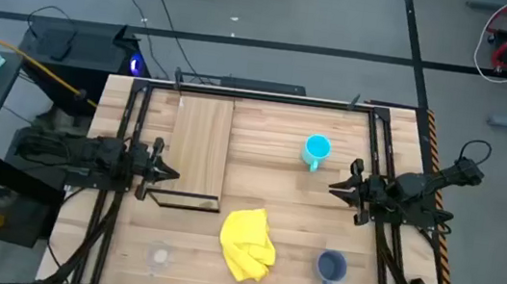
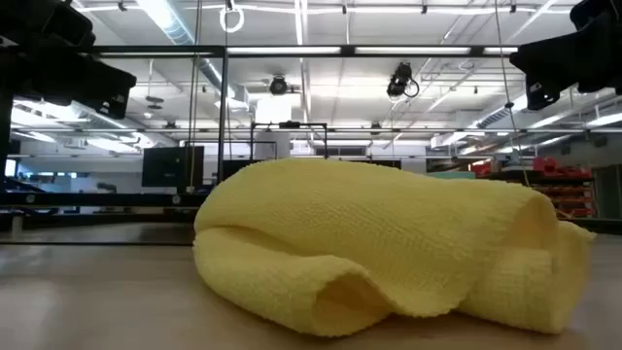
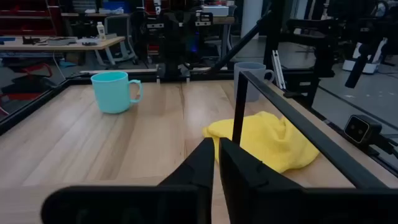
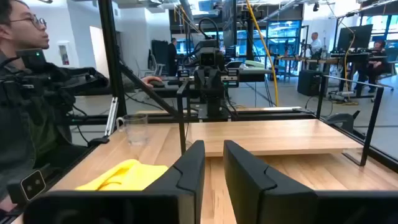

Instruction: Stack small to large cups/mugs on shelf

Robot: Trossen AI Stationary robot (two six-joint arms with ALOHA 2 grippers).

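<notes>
The bright cyan mug stands upright on the planked table right of centre, also the cyan mug. The grey-blue mug stands near the front right, and the small clear cup near the front left, also the clear cup. The pale shelf with its black frame lies at the left centre. My left gripper hovers shut at the shelf's near left corner. My right gripper hovers just right of the cyan mug, open by a narrow gap, with nothing between its fingers.
A crumpled yellow cloth lies at the front centre between the clear cup and the grey-blue mug, and fills the low view. Black frame rails run along the table's sides. A person sits beyond the table's front edge.
</notes>
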